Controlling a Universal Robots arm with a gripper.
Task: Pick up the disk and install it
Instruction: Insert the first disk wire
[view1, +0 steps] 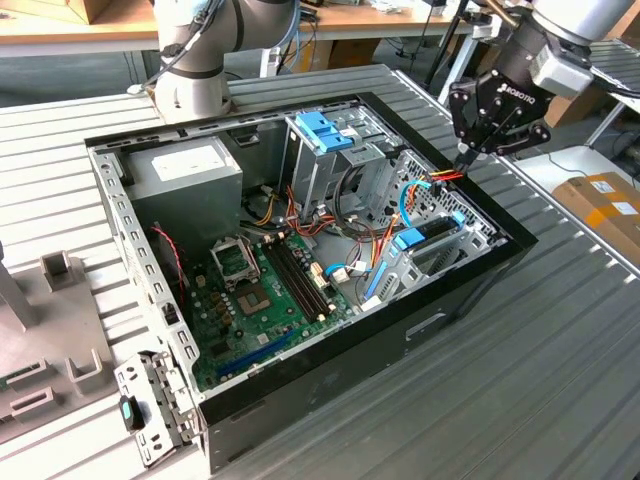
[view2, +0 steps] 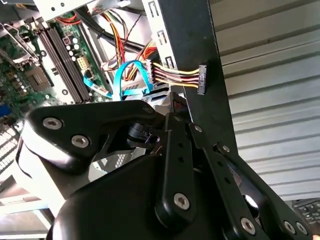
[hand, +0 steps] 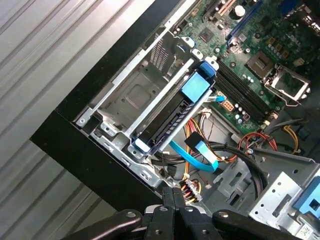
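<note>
Gripper (view1: 466, 155): fingers drawn together, above power cable (view1: 447, 176). Disk (hand: 167, 122): edgewise, long axis along case wall (hand: 100, 70), blue end toward motherboard (hand: 240, 60).

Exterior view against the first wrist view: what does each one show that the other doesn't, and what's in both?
The exterior view adds the grey power-supply box, the arm's base and the loose metal panel outside the case. The first wrist view adds a close look at the drive bay's stamped floor. Both show the motherboard, the blue bracket and the pincer over the case's edge.
</note>
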